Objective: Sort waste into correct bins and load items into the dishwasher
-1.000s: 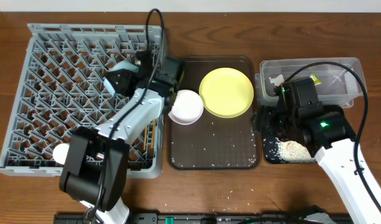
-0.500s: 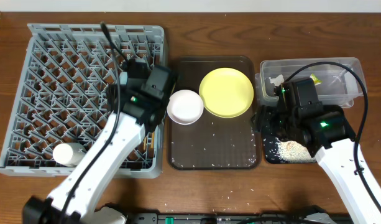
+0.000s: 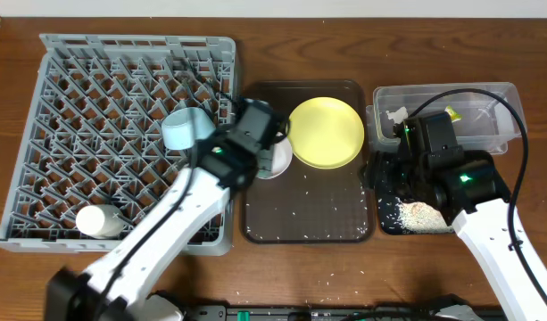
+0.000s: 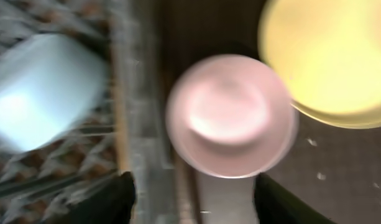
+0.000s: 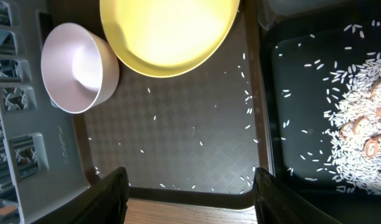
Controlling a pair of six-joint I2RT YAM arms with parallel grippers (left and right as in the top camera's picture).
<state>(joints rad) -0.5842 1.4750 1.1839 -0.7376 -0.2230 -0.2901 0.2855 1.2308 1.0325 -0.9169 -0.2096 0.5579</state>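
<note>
The light blue bowl (image 3: 186, 129) sits in the grey dish rack (image 3: 86, 107); it also shows blurred in the left wrist view (image 4: 44, 87). My left gripper (image 3: 273, 141) (image 4: 196, 200) is open and empty over the white bowl (image 3: 271, 162) (image 4: 230, 115) (image 5: 78, 65). That bowl stands beside the yellow plate (image 3: 325, 132) (image 5: 168, 31). My right gripper (image 3: 386, 174) (image 5: 190, 199) is open and empty at the black tray's (image 3: 386, 223) left edge. The tray holds a rice pile (image 3: 420, 212) (image 5: 358, 137). The clear tub (image 3: 487, 94) holds the tissue (image 3: 396, 116) and the wrapper (image 3: 453, 113). I cannot make out the chopsticks.
The bowl and plate rest on a dark brown serving tray (image 3: 309, 223) (image 5: 178, 143) with rice grains scattered over it. A white cup-like item (image 3: 99, 220) lies at the rack's front left. A few grains lie on the wooden table near the front edge.
My left arm has swung right from the rack to above the white bowl. The light blue bowl now shows uncovered in the rack. The right arm has not moved.
</note>
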